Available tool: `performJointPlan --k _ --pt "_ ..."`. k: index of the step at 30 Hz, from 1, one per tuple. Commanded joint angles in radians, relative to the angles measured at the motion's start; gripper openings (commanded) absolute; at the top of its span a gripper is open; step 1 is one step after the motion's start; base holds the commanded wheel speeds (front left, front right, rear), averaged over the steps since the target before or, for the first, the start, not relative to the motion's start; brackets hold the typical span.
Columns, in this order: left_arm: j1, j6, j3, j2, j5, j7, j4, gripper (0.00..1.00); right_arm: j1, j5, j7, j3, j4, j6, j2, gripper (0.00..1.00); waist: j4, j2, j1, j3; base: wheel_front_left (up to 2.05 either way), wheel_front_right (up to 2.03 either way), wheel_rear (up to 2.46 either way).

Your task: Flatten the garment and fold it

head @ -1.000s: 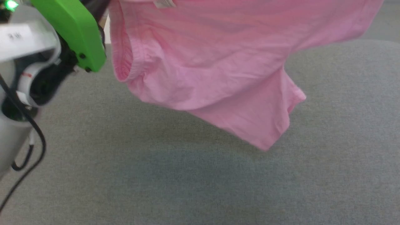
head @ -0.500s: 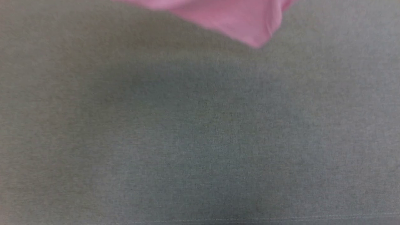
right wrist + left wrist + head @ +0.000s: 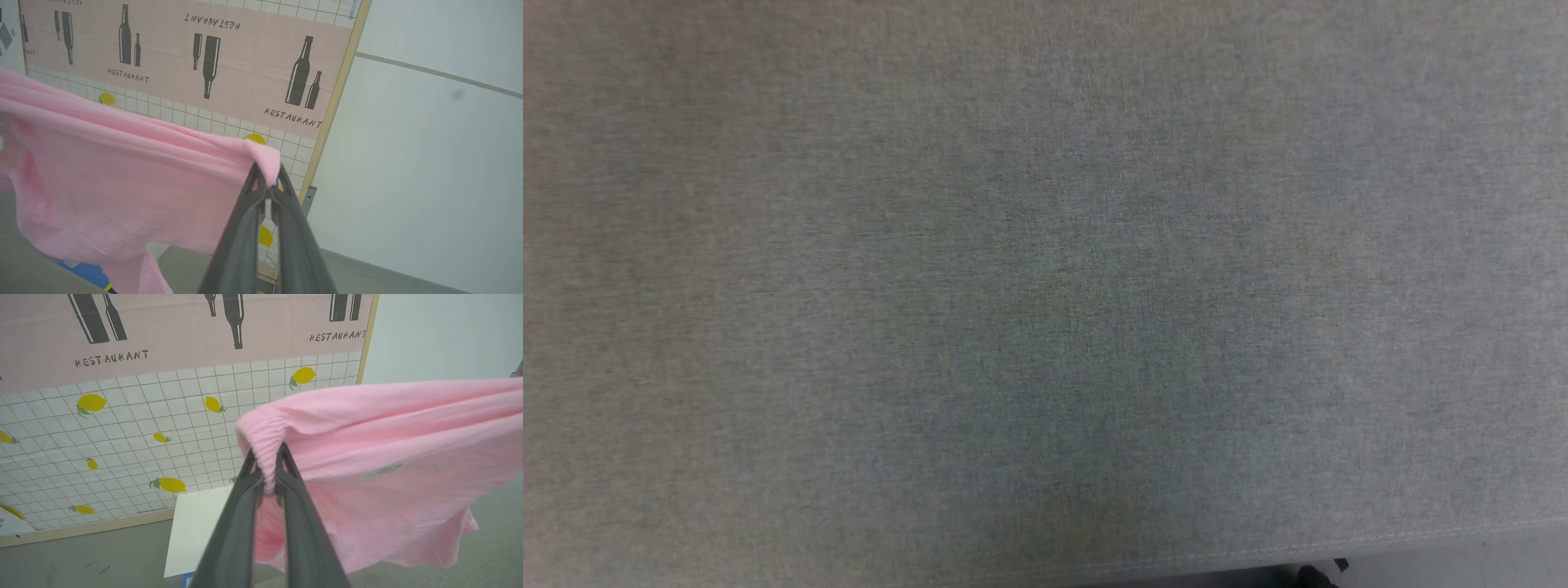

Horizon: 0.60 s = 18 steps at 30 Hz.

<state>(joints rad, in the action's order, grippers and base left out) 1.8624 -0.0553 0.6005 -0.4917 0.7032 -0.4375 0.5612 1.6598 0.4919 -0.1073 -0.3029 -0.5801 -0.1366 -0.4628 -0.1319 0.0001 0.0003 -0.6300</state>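
Above the grey fabric desk [image 3: 1045, 294], held aloft and apart from it: garment [image 3: 388, 428], pink, stretched between both arms; left gripper [image 3: 267, 459] clamped on the gathered elastic band; right gripper [image 3: 267, 177] pinched shut on the far end of the same edge; white label [image 3: 380, 472] just under the taut edge; lower part drooping loose.

Step judged: lay-down for flattening; best to keep the top edge taut, lower both ends level, touch the dangling hem down first, then draw back to smooth out trapped folds.

Around: lemon-and-bottle poster [image 3: 122, 416] on the wall behind; white board [image 3: 196, 531] below it; something blue [image 3: 81, 271] low down; probably none of these in the cloth's way.
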Motion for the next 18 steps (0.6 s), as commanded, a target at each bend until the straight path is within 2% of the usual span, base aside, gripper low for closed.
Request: performJointPlan --k 1,8,13,18 --pt "0.019 -0.002 -0.007 -0.013 -0.017 0.027 0.035 0.00 0.019 -0.005 0.025 0.030 -0.041 0.006 -0.008 0.00 -0.024 -0.0001 -0.0003 -0.059 0.00 0.00 0.00" --pt "-0.067 0.021 0.011 0.036 -0.002 0.108 0.113 0.00 -0.044 -0.008 0.092 -0.004 -0.115 0.006 0.029 0.00 -0.005 -0.0001 -0.0003 -0.063 0.00 0.00 0.00" --pt "-0.283 0.007 0.029 0.069 0.040 0.151 0.114 0.00 -0.205 0.015 0.117 -0.065 -0.123 0.006 0.028 0.00 0.016 -0.0001 -0.0003 -0.008 0.00 0.00 0.00" --pt "-0.575 -0.017 0.070 0.080 0.078 0.168 0.052 0.00 -0.423 0.061 0.122 -0.152 -0.082 0.006 -0.013 0.00 0.035 -0.0001 -0.0003 0.087 0.00 0.00 0.00"
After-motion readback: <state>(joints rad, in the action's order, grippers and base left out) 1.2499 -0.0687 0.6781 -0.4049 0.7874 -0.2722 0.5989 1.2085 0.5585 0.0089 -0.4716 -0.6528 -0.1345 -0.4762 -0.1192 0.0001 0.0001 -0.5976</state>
